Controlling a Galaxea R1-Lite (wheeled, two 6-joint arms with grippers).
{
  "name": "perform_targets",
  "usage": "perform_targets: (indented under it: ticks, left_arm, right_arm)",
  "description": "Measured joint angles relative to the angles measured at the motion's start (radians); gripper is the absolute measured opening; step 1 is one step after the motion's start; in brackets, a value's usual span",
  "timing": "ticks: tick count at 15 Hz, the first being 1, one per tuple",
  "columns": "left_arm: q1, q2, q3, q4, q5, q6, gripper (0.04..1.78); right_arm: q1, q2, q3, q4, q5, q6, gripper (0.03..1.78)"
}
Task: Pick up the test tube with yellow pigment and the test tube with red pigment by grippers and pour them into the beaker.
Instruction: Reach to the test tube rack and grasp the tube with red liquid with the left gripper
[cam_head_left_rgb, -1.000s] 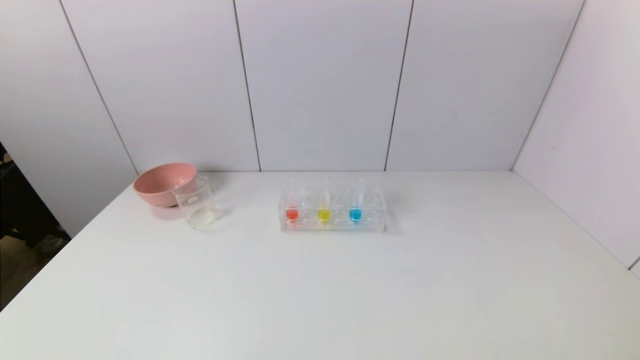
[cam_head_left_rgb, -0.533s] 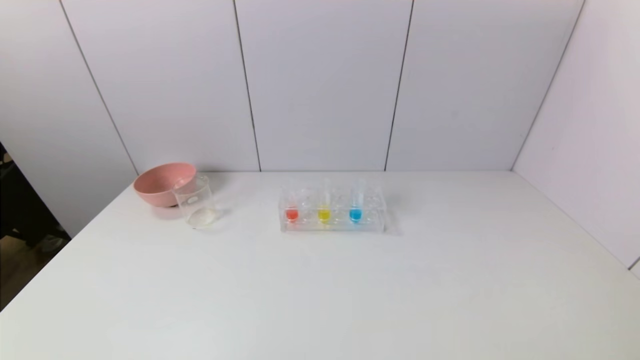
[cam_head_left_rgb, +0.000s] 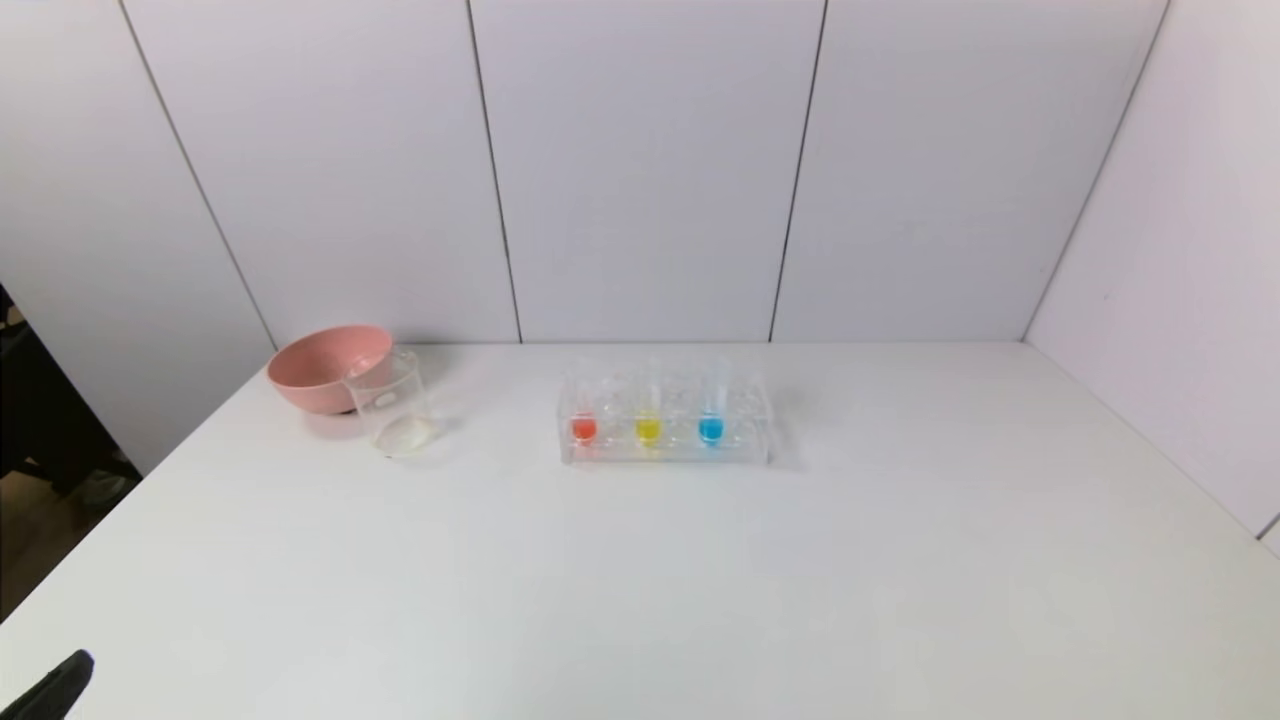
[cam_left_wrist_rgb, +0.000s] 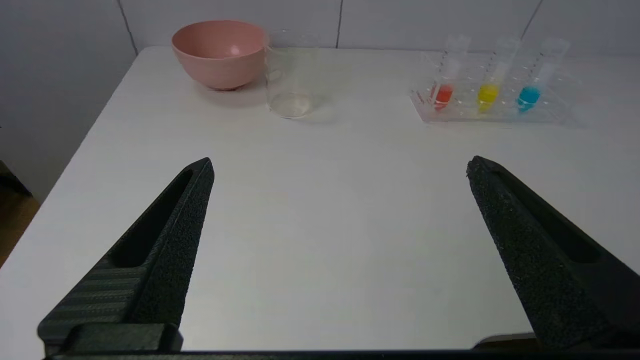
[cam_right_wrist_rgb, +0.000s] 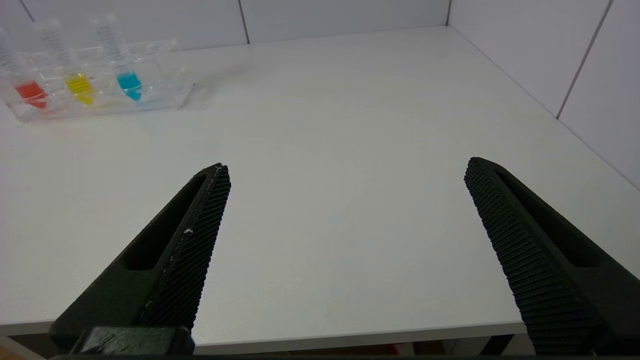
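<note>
My left gripper (cam_left_wrist_rgb: 340, 167) hangs spread wide over the near table edge, nothing between its fingers; in the head view only a black tip (cam_head_left_rgb: 55, 685) shows at the near left corner. The beaker (cam_left_wrist_rgb: 292, 82) stands well ahead of it, just beside the pink bowl (cam_left_wrist_rgb: 220, 52). Ahead and to its right, the rack (cam_left_wrist_rgb: 492, 107) holds the test tube with red pigment (cam_left_wrist_rgb: 444, 92) and the test tube with yellow pigment (cam_left_wrist_rgb: 487, 93), upright. My right gripper (cam_right_wrist_rgb: 345, 167) is also wide apart and empty, with the rack far ahead to its left.
</note>
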Motion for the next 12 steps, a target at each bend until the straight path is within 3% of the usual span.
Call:
perform_targets:
  ticks: [7,10,12]
  left_arm:
    - [-0.087,0.487,-0.098,-0.248,-0.2,0.011,1.76]
    - [-0.152,0.714,-0.164,-0.356,-0.178,0.001,1.76]
    - [-0.241,0.853,-0.198,-0.443,-0.099,-0.019,1.76]
  right_arm:
    - [0.0,0.0,0.0,0.0,0.0,0.0,1.71]
    - [0.0,0.0,0.0,0.0,0.0,0.0,1.71]
    - [0.0,0.0,0.0,0.0,0.0,0.0,1.71]
